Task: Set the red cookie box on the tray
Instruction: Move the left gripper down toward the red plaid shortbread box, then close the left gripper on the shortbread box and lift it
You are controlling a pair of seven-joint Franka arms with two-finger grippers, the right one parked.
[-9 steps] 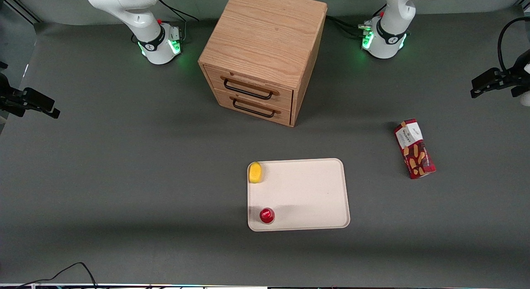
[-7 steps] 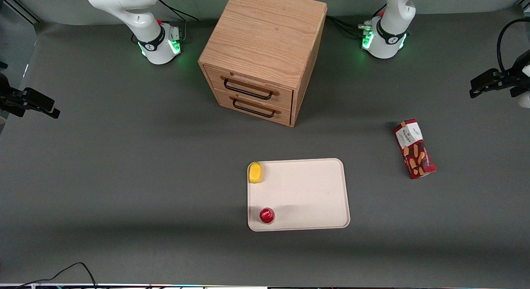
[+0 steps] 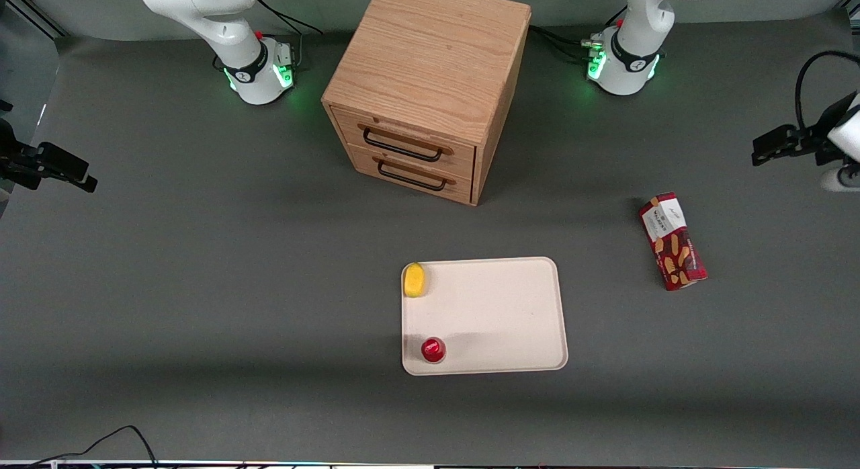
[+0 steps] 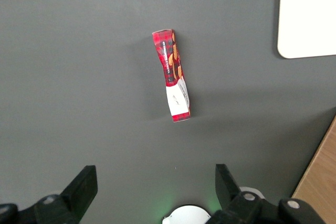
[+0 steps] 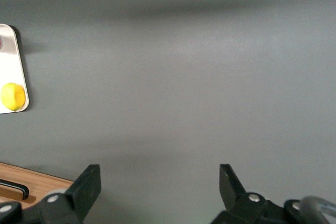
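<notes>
We scan the front view from the parked arm's end: the cabinet, then the tray nearer the camera, carrying a lemon and a red-capped object. Toward the working arm's end the box lies flat on the counter, well apart from the tray. So nothing is done yet: reaching, grasping, carrying and placing all remain. Our gripper hangs above the counter, farther from the camera than the box, spread wide and empty. Compared with the earlier frames, it has shifted slightly inward toward the box; box and tray have not moved.
</notes>
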